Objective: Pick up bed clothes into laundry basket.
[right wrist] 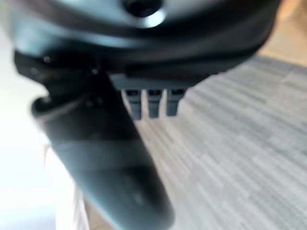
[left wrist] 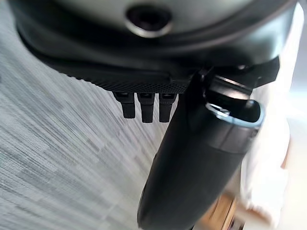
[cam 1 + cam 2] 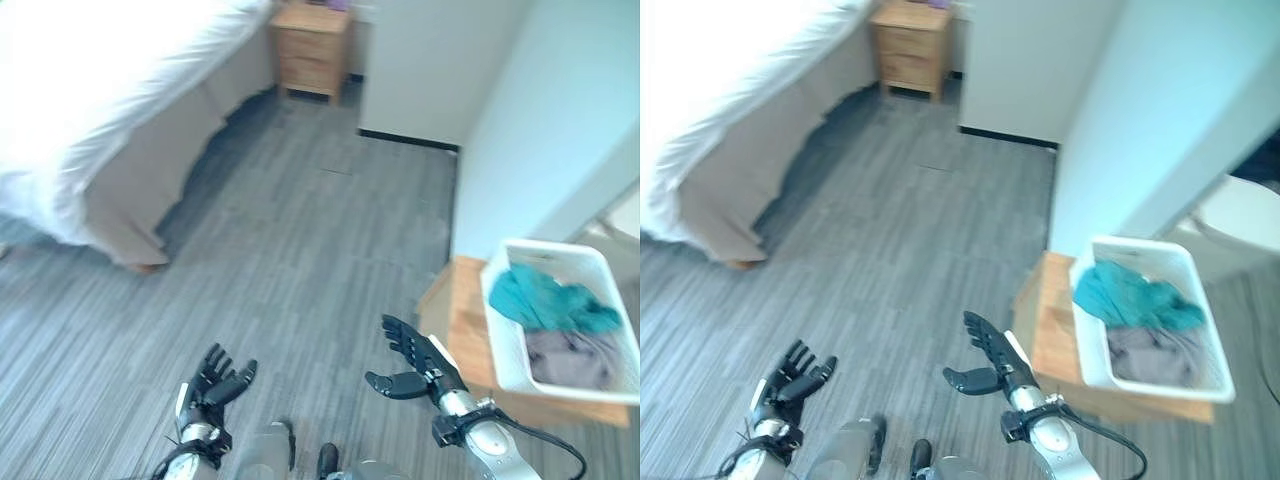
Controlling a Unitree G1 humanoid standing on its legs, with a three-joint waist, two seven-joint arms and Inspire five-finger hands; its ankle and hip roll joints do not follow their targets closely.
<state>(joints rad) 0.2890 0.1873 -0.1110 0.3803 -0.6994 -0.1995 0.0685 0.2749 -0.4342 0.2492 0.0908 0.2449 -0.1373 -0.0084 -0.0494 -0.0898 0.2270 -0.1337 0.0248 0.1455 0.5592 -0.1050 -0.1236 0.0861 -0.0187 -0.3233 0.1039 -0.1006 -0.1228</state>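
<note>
Nearest, the left hand (image 3: 213, 380) and right hand (image 3: 412, 362) hang empty, fingers spread. To the right, the white laundry basket (image 3: 500, 340) already holds teal and grey clothes (image 3: 548, 300). Farther off, the part of the bed (image 3: 90, 90) in view carries only white bedding.

Bedroom in a home: white-sheeted bed with beige skirt (image 3: 120, 130), small wooden nightstand (image 3: 312, 45), grey wood-plank floor (image 3: 300, 250), white plastic laundry basket of clothes (image 3: 560, 320).
</note>
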